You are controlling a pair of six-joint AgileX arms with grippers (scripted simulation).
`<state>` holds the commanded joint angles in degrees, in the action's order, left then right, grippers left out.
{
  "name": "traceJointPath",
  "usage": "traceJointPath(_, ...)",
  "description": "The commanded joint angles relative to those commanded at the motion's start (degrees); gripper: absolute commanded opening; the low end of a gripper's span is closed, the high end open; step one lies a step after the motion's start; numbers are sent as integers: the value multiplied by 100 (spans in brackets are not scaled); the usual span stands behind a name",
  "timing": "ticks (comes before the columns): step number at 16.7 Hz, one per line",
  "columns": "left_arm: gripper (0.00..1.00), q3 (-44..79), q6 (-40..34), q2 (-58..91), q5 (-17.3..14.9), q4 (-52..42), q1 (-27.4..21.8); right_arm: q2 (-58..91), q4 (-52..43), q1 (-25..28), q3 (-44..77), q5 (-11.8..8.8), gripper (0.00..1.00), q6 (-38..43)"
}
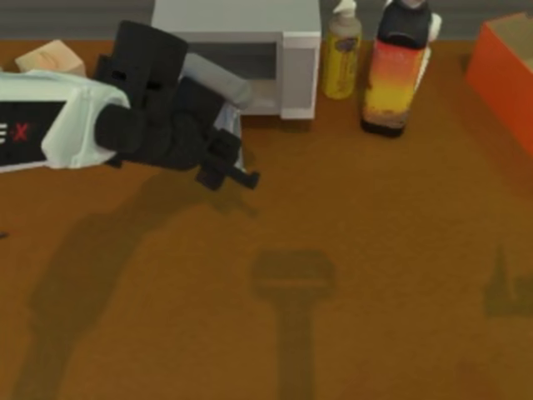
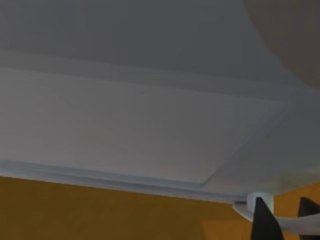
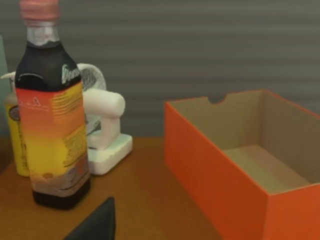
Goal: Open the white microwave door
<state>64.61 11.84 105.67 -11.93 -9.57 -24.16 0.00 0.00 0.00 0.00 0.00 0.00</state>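
The microwave door (image 1: 218,90) of the white microwave (image 1: 241,52), at the bench's far left-centre, is swung outward, its edge seemingly pinched by the narrow left end effector (image 1: 237,173) for pulling.

The left arm (image 1: 125,125) blocks the bench's rear left before the white microwave (image 1: 250,50), its door (image 1: 229,125) swung outward; the yellow bottle (image 1: 341,54), sauce bottle (image 1: 398,71) and orange box (image 1: 504,75) crowd the rear right edge; the front lies open.
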Motion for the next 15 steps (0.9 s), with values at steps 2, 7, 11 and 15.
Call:
traceJointPath(2, 0, 0, 0, 0, 0, 0, 0, 0, 0, 0, 0, 0, 100, 0)
traceJointPath(7, 0, 0, 0, 0, 0, 0, 0, 0, 0, 0, 0, 0, 100, 0)
traceJointPath(11, 0, -24, 37, -5, -88, -25, -9, 0, 0, 0, 0, 0, 100, 0)
traceJointPath(15, 0, -68, 315, -75, -272, -69, 120, 0, 0, 0, 0, 0, 100, 0)
